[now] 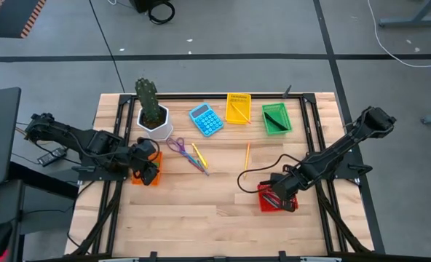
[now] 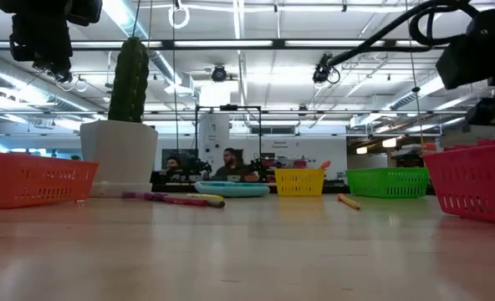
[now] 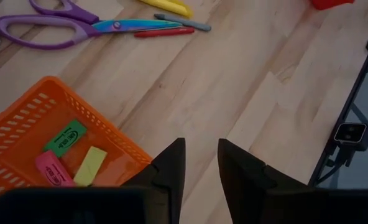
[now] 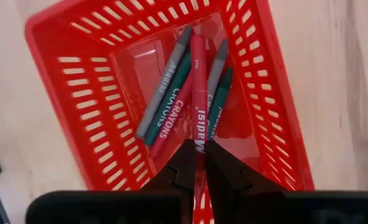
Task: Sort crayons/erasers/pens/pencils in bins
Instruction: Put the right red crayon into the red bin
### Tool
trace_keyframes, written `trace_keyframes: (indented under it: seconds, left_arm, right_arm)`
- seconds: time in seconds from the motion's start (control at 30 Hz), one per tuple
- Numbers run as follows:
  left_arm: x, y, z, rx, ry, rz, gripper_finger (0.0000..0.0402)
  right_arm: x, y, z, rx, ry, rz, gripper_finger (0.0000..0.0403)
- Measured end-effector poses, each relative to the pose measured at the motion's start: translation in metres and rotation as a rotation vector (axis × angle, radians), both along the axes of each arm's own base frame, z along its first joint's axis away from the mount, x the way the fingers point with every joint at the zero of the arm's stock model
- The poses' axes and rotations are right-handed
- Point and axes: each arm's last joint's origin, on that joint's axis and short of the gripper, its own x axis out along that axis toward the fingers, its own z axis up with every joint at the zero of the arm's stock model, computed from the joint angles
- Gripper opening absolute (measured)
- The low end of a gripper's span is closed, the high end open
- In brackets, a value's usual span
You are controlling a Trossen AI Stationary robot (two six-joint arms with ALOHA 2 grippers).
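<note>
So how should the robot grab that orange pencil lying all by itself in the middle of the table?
Probably from straight above, pinching the lone orange pencil around its middle, fingers either side of its thin shaft. It lies flat on bare wood with nothing touching it, so the middle should keep it balanced.

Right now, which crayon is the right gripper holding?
The red crayon, upright between the right gripper's fingers over the red bin. The grey and green crayons lie loose on the bin's floor.

Red crayon's (image 4: 198, 93) lower end hidden between right tool (image 4: 197, 163) fingers, perhaps gripped.
</note>
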Motion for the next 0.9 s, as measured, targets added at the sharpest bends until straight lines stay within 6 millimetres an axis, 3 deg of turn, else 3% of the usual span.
trace_keyframes:
  seconds: [0.57,0.9]
  left_arm:
    - [0.001,0.002,-0.001,0.046,-0.013,0.053,0.0100]
    - [0.009,-0.001,-0.008,0.115,0.024,0.061,0.0094]
  right_arm:
    - [-0.005,-0.005,-0.025,0.006,-0.051,-0.022,0.0034]
    - [-0.006,-0.005,-0.027,0.018,-0.046,-0.060,0.0046]
